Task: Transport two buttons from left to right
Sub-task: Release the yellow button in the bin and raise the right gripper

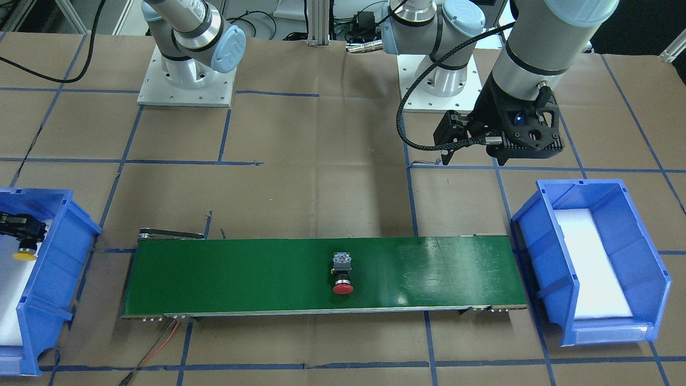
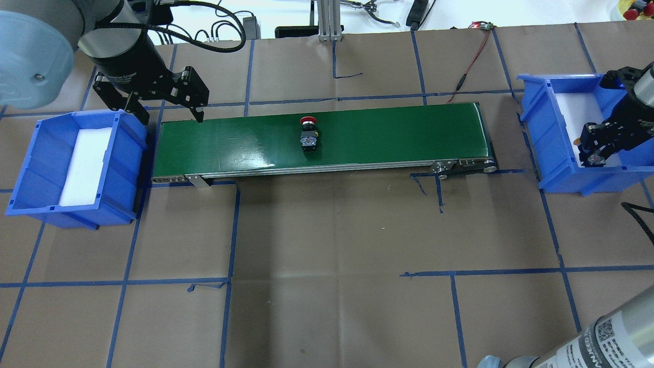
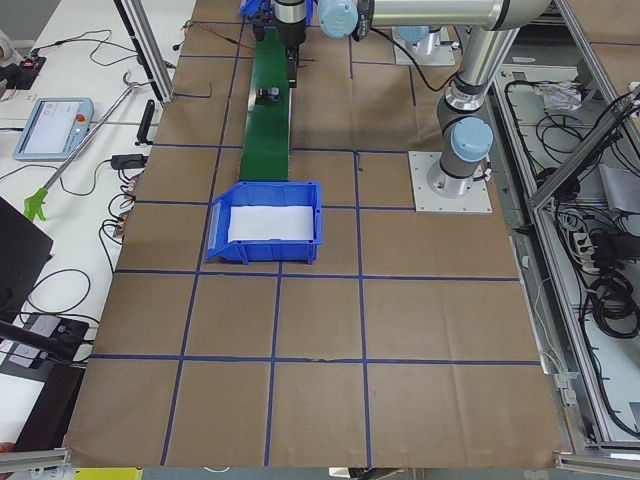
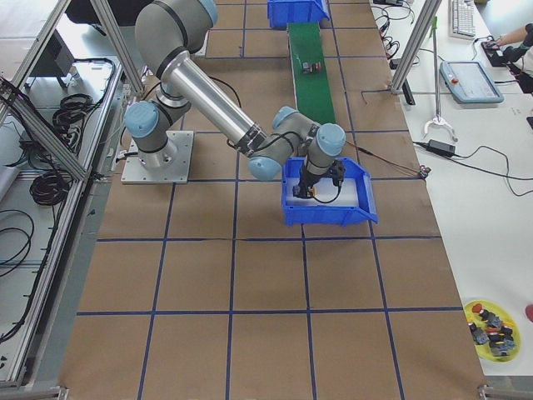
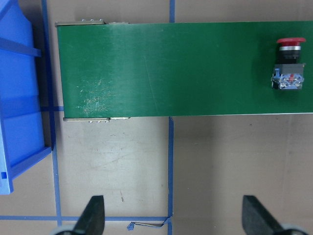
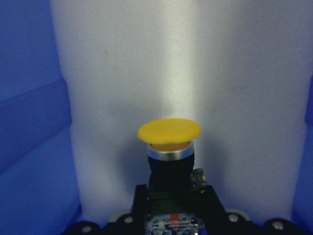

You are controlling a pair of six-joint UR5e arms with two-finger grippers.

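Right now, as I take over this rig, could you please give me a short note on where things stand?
Left tool: open, empty, raised near the belt's left end.
Right tool: shut on the yellow button, down in the right bin.
Red button: on its side, mid-belt.
Done: yellow reached the right bin. Left: release it, then move red into that bin.

No text is read with certainty. White lettering is seen on the black collar [image 2: 122, 76] above the left gripper [image 2: 171, 116] — too blurred to be made out — and a label [image 2: 595, 341] with a code pattern and small print is borne by the grey arm tube [image 2: 633, 319] at the overhead view's lower right, likewise illegible. A pale emblem on the blue joint cap [image 1: 228, 49] cannot be deciphered.
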